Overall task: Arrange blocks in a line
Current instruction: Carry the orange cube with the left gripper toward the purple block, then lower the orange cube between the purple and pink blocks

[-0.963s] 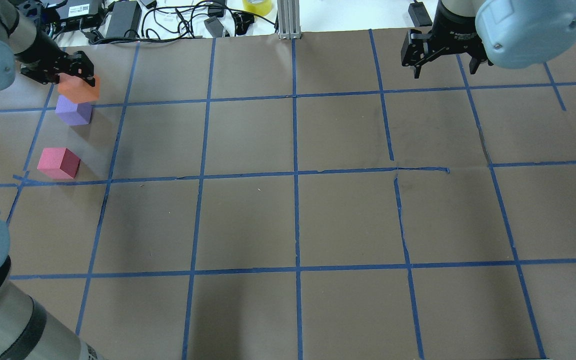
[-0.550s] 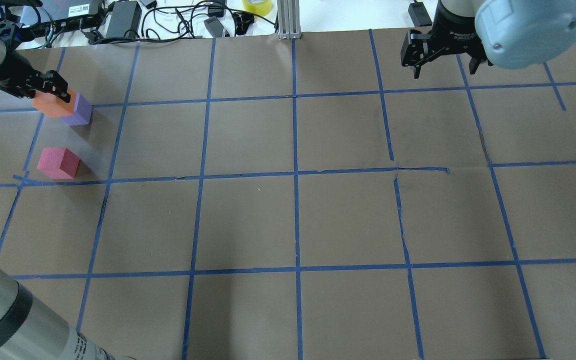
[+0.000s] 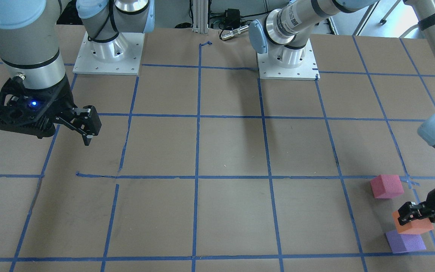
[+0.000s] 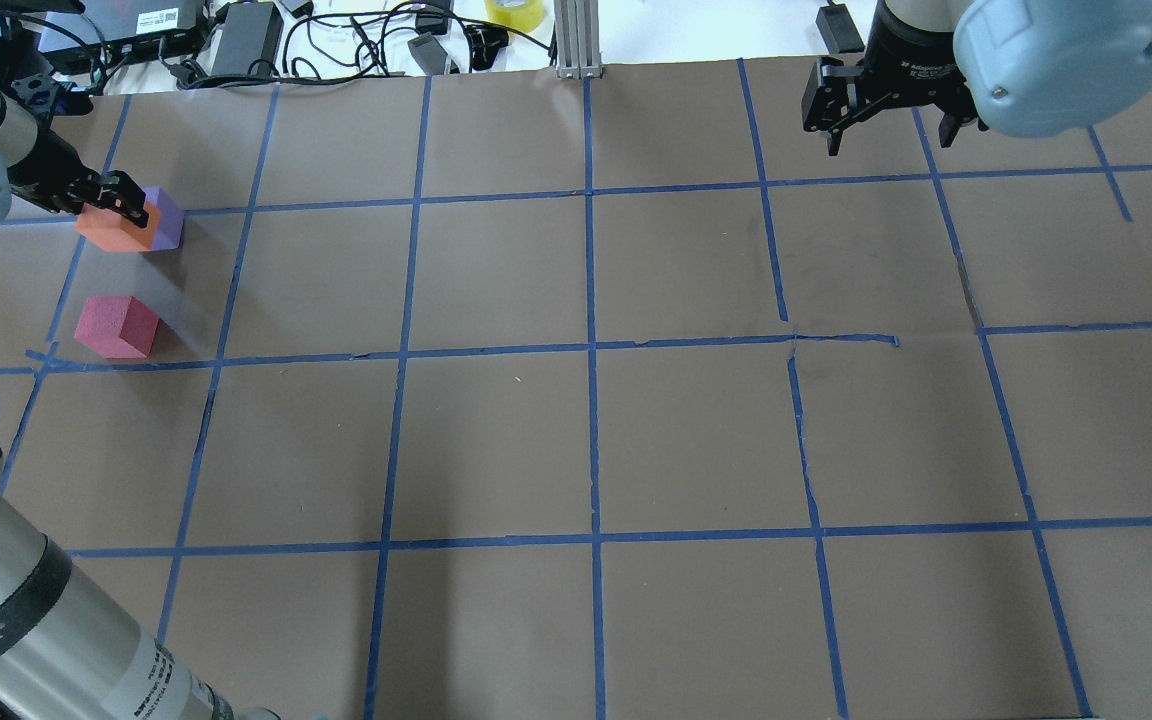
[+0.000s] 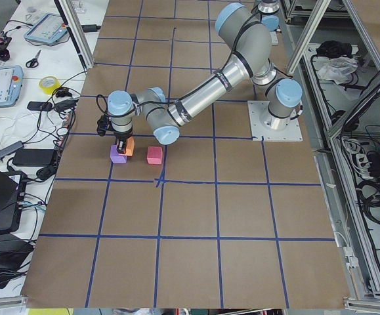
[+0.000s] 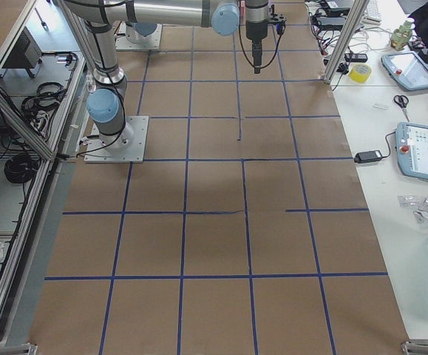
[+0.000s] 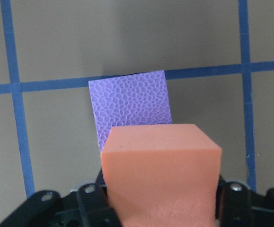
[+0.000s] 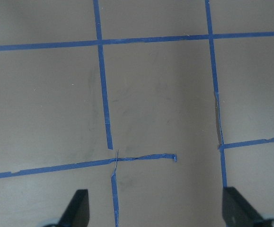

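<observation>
My left gripper (image 4: pixel 112 207) is shut on the orange block (image 4: pixel 114 229) and holds it in the air, partly over the purple block (image 4: pixel 169 216). In the left wrist view the orange block (image 7: pixel 160 170) fills the jaws and the purple block (image 7: pixel 129 101) lies just beyond it. The pink-red block (image 4: pixel 116 326) lies apart, nearer the robot. The front view shows pink-red (image 3: pixel 386 186), orange (image 3: pixel 412 226) and purple (image 3: pixel 405 241) roughly in a row. My right gripper (image 4: pixel 888 135) is open and empty at the far right, its fingertips (image 8: pixel 77 208) wide apart over bare paper.
The table (image 4: pixel 586 430) is brown paper with a blue tape grid. Cables, power bricks and a yellow tape roll (image 4: pixel 514 12) lie beyond its far edge. The arm bases (image 3: pixel 108 49) stand at the robot's side.
My left gripper has carried the orange block from behind the purple block to its left side, lower and nearer the pink-red block. The right arm has not moved.
</observation>
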Available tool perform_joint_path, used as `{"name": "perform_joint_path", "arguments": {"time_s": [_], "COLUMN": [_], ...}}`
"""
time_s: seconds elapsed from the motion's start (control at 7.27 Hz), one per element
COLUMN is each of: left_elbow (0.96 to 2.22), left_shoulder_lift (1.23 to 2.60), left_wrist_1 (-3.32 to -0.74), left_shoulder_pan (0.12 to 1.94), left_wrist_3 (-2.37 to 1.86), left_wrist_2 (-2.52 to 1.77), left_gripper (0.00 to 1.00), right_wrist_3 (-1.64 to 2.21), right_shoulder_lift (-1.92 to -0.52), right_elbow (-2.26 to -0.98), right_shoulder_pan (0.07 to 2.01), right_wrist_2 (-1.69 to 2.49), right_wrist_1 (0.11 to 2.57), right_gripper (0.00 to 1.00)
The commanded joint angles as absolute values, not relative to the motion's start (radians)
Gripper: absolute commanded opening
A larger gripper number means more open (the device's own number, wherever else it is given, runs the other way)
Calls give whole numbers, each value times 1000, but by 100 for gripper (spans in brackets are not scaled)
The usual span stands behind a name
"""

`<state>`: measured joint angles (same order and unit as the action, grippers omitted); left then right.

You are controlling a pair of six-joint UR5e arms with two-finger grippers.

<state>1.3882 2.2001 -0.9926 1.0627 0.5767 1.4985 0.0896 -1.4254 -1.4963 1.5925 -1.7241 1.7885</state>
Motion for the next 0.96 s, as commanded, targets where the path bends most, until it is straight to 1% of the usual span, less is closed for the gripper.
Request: {"name": "perform_joint_path", "arguments": {"time_s": [0.0,0.14,0.28,0.83], "left_elbow": [1400,1407,1407,1453], "left_shoulder_lift": [2191,2184,2183,2171], "left_wrist_1": [-991,-991,-992,-997], "left_shoulder_pan": [1062,1062,1062,1046], "left_wrist_3": [581,581,575,552], "left_wrist_2": [1526,1528,1520,1514], "left_gripper": [0,0,0,0], "right_wrist_3": [89,90,91,88], "right_shoulder_lift": [-1460,-1491,-1514,-1528], "right_elbow": [-1482,-1492,-1499,-1502], "right_shoulder_pan": [1594,1595,1595,1594], "right_wrist_2": [-1619,-1538,-1519,-1537], "right_wrist_1": [1729,1679,1678,1663], "right_gripper": [100,100,100,100]}}
